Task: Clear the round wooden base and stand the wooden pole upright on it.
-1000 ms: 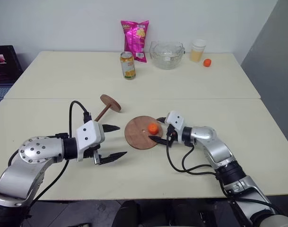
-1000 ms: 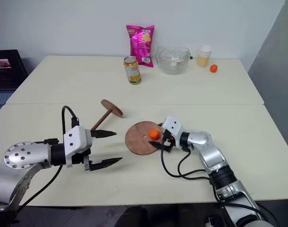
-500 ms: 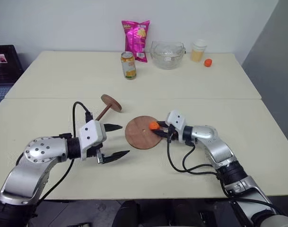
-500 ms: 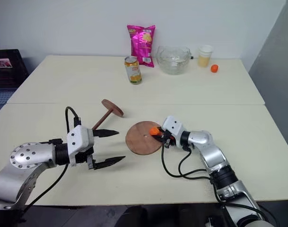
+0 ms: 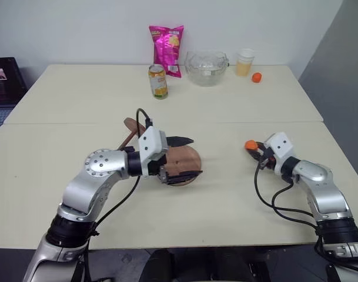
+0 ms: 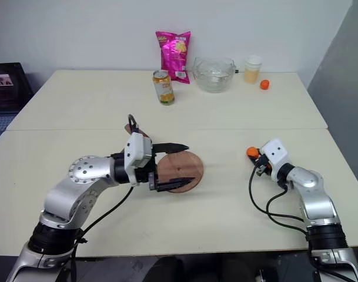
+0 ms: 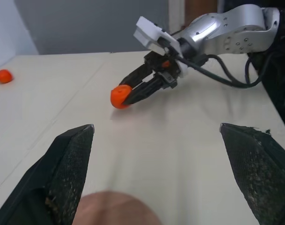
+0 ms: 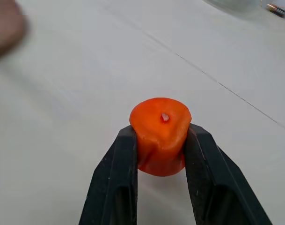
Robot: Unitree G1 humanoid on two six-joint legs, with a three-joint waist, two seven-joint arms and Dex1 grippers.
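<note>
The right gripper [image 8: 161, 154] is clamped on a small orange object [image 8: 160, 135], holding it just above the table [image 5: 237, 194] toward its right side, well apart from the round wooden base [image 6: 190, 167]. The base lies flat near the table's middle with nothing resting on it. The left gripper [image 5: 184, 157] hovers over the base with its two black fingers spread wide, one above the far edge and one along the near edge. The wooden pole [image 5: 127, 138] lies on its side just behind the left gripper, largely hidden by it. At the table's far edge stand a can [image 5: 158, 81], a pink snack bag [image 5: 166, 42], a glass bowl [image 5: 206, 67], a cup [image 5: 244, 62] and a second orange piece [image 5: 257, 77].
</note>
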